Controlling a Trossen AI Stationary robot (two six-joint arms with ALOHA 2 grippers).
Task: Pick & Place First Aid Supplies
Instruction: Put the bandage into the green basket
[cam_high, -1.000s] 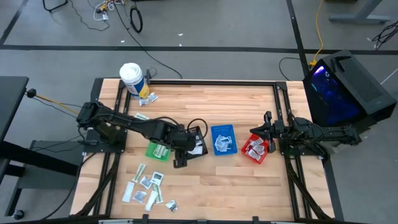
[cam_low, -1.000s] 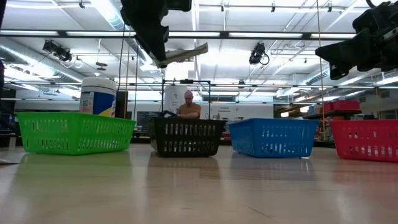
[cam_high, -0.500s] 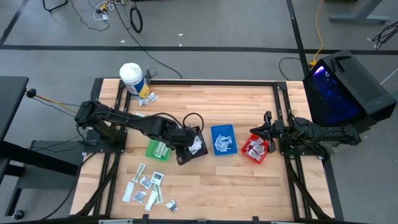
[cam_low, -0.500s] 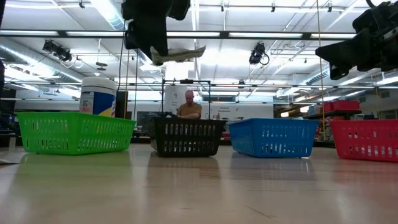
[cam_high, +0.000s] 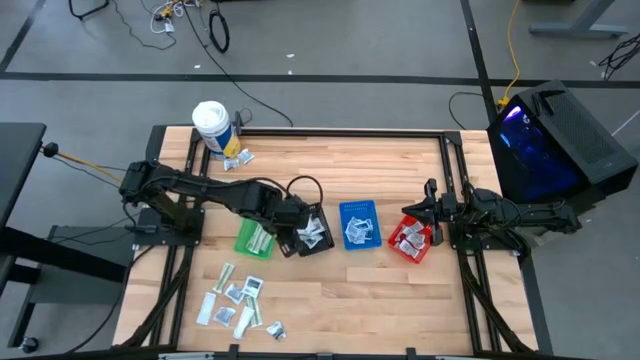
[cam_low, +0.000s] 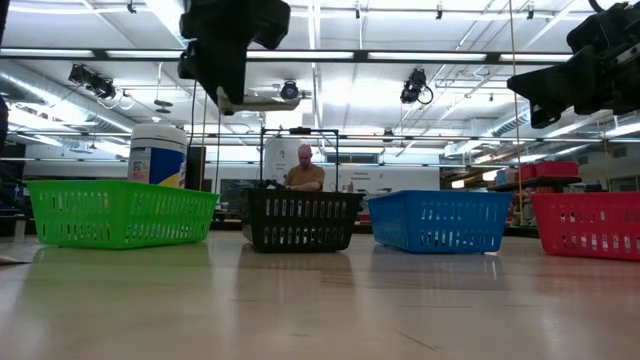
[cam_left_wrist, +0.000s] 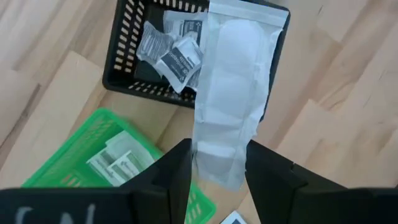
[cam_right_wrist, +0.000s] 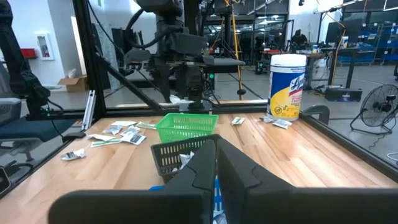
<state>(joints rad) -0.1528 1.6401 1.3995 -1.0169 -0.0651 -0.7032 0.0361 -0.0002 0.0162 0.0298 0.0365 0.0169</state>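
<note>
Starting at the far left of the wooden desk (cam_high: 330, 290): a white cylindrical tub (cam_high: 210, 124) with a yellow-blue label stands at the back corner, a couple of small packets (cam_high: 238, 158) just beside it. Near the front edge lies a loose scatter of first aid supplies (cam_high: 237, 303), flat white and greenish-printed sachets, none touching a bin. Four small bins sit in a row across the middle. Green bin (cam_high: 253, 241) holds a few printed strips. Left gripper (cam_high: 290, 236) hangs above the gap between the green bin and the black bin (cam_high: 318, 232), its fingers (cam_left_wrist: 177, 171) clamped on one end of a long white sachet (cam_left_wrist: 229, 106); the packet's free end reaches out over the black bin, which already holds several crumpled silvery packets (cam_left_wrist: 168, 51). In the low view the sachet (cam_low: 255, 100) shows edge-on and roughly level, well above the bin rims. Blue bin (cam_high: 359, 224) next, with pale packets inside. Red bin (cam_high: 411, 240) last, also holding white sachets. Right gripper (cam_high: 430, 192) waits at the desk's right edge beside the red bin, raised, fingers (cam_right_wrist: 205, 168) pressed together with nothing between them. A person (cam_low: 303, 170) is visible in the room behind the black bin in the low view.
</note>
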